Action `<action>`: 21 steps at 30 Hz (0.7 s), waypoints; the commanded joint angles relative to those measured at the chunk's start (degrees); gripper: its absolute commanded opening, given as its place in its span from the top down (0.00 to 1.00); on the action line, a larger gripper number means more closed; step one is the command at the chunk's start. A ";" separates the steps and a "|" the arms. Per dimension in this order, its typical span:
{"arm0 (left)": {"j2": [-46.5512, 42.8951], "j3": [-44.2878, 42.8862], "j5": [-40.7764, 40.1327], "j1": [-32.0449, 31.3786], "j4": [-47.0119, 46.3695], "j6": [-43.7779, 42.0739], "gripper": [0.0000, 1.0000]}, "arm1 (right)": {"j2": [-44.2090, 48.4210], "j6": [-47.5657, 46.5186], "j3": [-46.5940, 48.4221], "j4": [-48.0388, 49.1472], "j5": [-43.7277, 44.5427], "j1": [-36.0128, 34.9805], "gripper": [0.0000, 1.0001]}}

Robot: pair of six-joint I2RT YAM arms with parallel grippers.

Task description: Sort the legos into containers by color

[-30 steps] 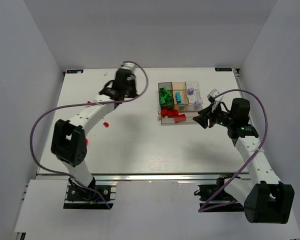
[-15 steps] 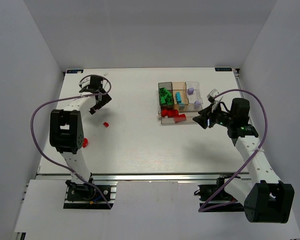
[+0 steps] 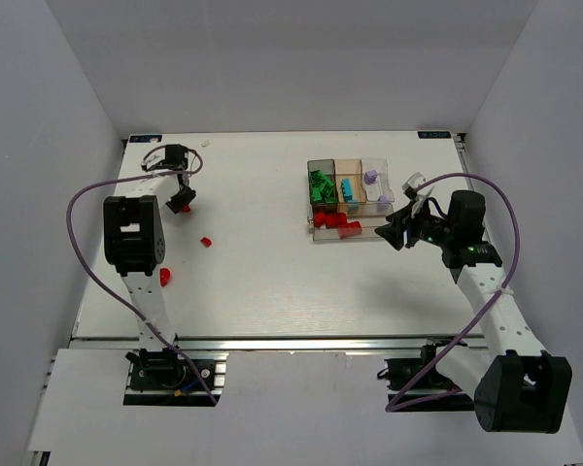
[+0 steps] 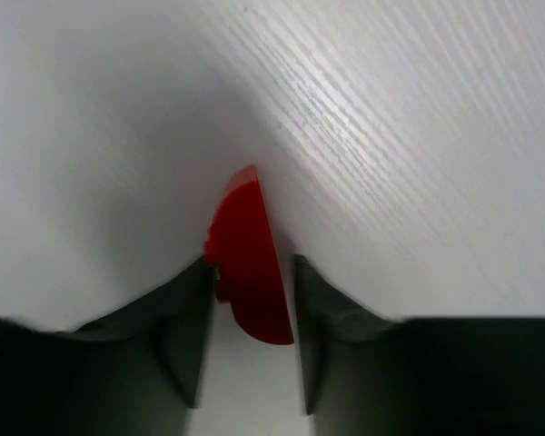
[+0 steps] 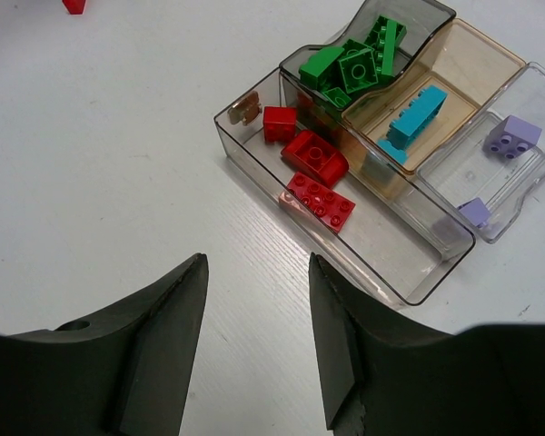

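Pinch is what matters right now. The left gripper (image 3: 181,200) is down near the far-left corner of the counter (image 3: 272,291). Its wrist view shows the red brick (image 4: 247,238) sitting on the surface with the fingers still closing around it, not yet clamped on it. I'd make that squeeze firm and lift straight up before swinging across, since a thin brick held by its sides could twist out. It belongs in the long compartment of the tray (image 5: 391,250), where the other reds lie. The right gripper (image 5: 254,265) hangs off the tray's near-right side, fingers apart, nothing in them. Two loose reds (image 3: 205,241) sit toward the left edge.
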State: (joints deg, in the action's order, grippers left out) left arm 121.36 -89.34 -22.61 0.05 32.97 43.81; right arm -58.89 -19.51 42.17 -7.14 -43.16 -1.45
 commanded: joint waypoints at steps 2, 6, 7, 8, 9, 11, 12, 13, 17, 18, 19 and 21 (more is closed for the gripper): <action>-3.48 0.04 2.57 0.38 -2.46 -2.23 0.67 | -0.26 0.00 0.45 0.54 0.44 0.40 0.46; -10.69 5.57 8.80 -1.46 -9.31 -7.50 0.98 | -0.34 0.00 0.45 0.63 0.35 0.31 0.47; -12.36 7.15 11.68 -2.24 -11.07 -9.34 1.00 | -0.34 0.00 0.37 0.63 0.35 0.31 0.47; -16.29 11.51 21.28 -2.25 -16.48 -12.14 1.00 | -0.43 0.00 0.28 0.63 0.35 0.31 0.47; -18.42 14.34 28.43 -2.95 -20.54 -13.65 1.00 | -0.43 0.08 0.28 0.55 0.35 0.22 0.48; -22.81 22.58 44.22 -5.32 -34.81 -16.12 1.00 | -0.52 -0.01 0.19 0.89 0.70 0.31 0.48; -25.97 24.63 49.89 -6.63 -39.08 -16.82 1.00 | -0.43 0.00 0.19 0.90 0.97 0.22 0.48; -26.78 25.96 58.21 -9.69 -45.30 -17.44 1.00 | -0.43 -0.09 0.10 1.16 1.23 0.22 0.48; -25.21 21.41 66.81 -19.70 -40.46 -25.60 1.00 | 0.01 0.26 -0.07 1.51 2.02 0.31 0.48; -24.51 18.79 67.60 -21.57 -38.27 -27.71 1.00 | 0.18 0.43 0.01 1.60 2.02 0.31 0.48; -23.20 17.72 67.09 -23.33 -36.77 -29.29 1.00 | 0.36 0.52 -0.07 1.60 2.11 0.22 0.48; -21.70 16.40 65.42 -27.46 -34.12 -32.03 1.00 | 0.71 0.78 -0.07 1.77 2.46 0.40 0.48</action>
State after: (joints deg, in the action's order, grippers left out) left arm 98.61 -70.81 36.10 -23.99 -3.07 19.31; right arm -59.33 -19.44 42.17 -7.09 -41.23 -1.45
